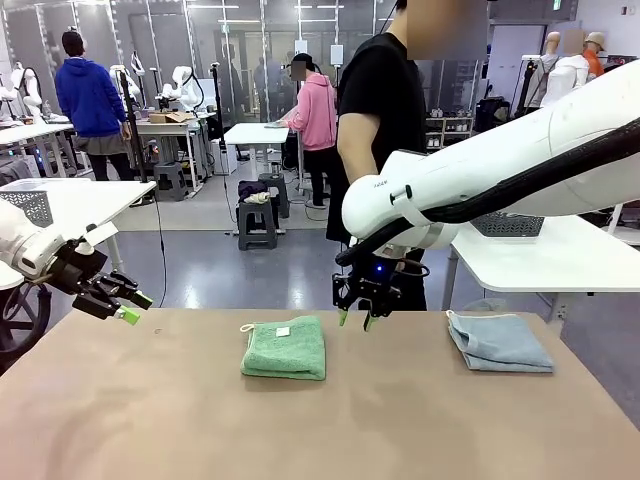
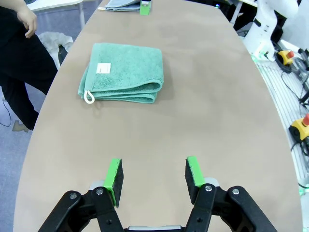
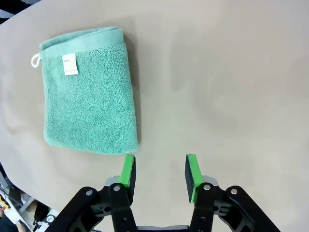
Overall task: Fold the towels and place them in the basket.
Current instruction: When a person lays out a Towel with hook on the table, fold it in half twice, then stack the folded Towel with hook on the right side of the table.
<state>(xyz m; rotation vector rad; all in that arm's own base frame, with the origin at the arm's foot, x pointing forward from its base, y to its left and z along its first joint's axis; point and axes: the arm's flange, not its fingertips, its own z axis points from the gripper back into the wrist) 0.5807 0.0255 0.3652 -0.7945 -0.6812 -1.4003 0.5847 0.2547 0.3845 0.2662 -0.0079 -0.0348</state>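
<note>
Left gripper (image 1: 128, 305) at mid-left of the front view, jaws parted, empty. Right gripper (image 1: 356, 318) centre frame, pointing down, jaws parted, empty.

The blue-grey towel (image 2: 123, 4) is cut off by the top edge of the left wrist view.

1. The front view sits between the two arms, low over the table (image 1: 300, 420), facing across it toward a person (image 1: 380, 110) standing at the far edge.
2. The left wrist view looks along the left gripper (image 2: 154, 175), far down the tabletop; the green towel (image 2: 123, 72) lies well ahead of it.
3. The right wrist view hangs close above, seemingly near straight down, the right gripper (image 3: 160, 172) just beside that shared towel.
</note>
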